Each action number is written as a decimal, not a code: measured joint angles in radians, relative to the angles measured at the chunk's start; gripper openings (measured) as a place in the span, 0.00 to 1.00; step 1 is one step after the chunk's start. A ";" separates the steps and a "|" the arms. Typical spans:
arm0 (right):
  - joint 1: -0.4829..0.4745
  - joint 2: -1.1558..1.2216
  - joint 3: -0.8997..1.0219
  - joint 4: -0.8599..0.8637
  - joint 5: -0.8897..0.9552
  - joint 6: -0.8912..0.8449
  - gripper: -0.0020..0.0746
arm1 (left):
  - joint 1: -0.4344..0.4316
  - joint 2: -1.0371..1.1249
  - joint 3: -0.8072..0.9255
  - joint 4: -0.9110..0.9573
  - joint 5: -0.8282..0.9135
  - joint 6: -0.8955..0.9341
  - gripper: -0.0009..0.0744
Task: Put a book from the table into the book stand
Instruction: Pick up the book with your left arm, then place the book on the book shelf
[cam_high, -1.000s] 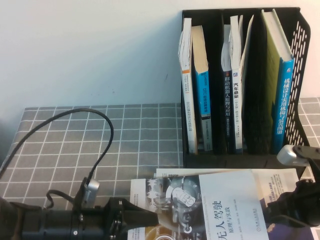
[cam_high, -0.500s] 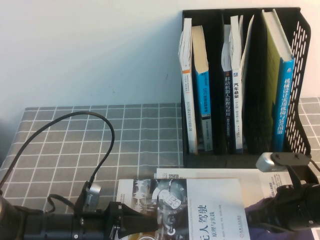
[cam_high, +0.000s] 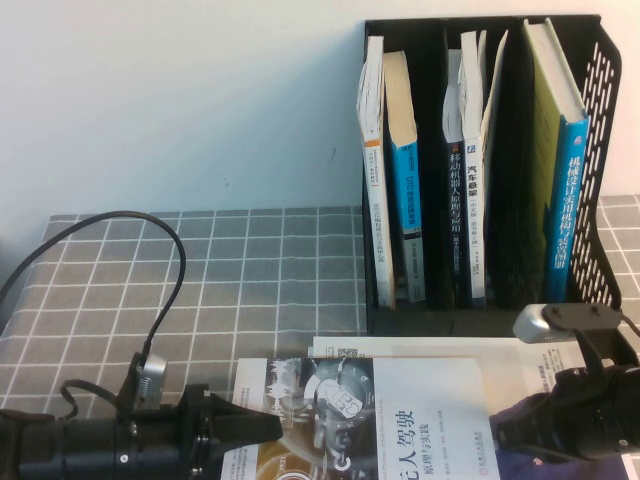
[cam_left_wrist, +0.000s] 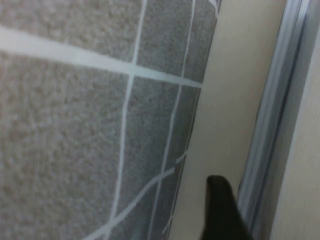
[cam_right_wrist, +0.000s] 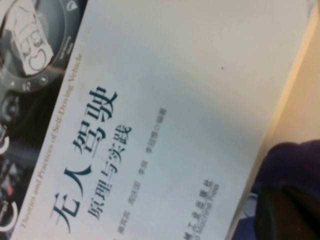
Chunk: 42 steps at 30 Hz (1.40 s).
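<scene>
Left gripper (cam_high: 268, 428): low at the table's near edge, reaching level toward the right, its dark fingers (cam_left_wrist: 222, 212) tapering to a point at the left edge of the book (cam_high: 420, 420). Whether they are apart or together cannot be told; no grasp on the book is visible.

Book: immediately ahead of the left gripper, lying flat on the table (cam_high: 250, 270), white cover with a grey-black circular graphic and bold dark title; its near part runs out of the high view. A second white book (cam_high: 440, 346) lies under it, showing along its far edge.

Right gripper (cam_high: 505, 432): on the opposite side of the book, low, at its right edge. A dark purple fingertip (cam_right_wrist: 287, 165) shows just beside the cover; its state cannot be told.

Book stand (cam_high: 590, 120): beyond the book, away from both grippers, upright, black, three slots, each already holding upright books (cam_high: 405, 190), several with blue spines.

Cable (cam_high: 160, 240): arcs over the grid cloth from the left arm's wrist toward the table's left edge.

Left arm (cam_high: 90, 445): stretched nearly horizontal along the near edge.
</scene>
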 joint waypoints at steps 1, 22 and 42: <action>0.000 0.000 0.000 -0.002 0.000 0.000 0.02 | 0.000 0.000 0.000 0.000 0.000 0.000 0.48; -0.144 -0.215 -0.026 -0.232 0.090 0.041 0.02 | 0.007 -0.425 -0.002 0.045 -0.073 -0.214 0.14; -0.567 -0.573 -0.434 -0.284 0.182 0.090 0.02 | -0.054 -0.852 -0.730 0.284 -0.125 -0.761 0.14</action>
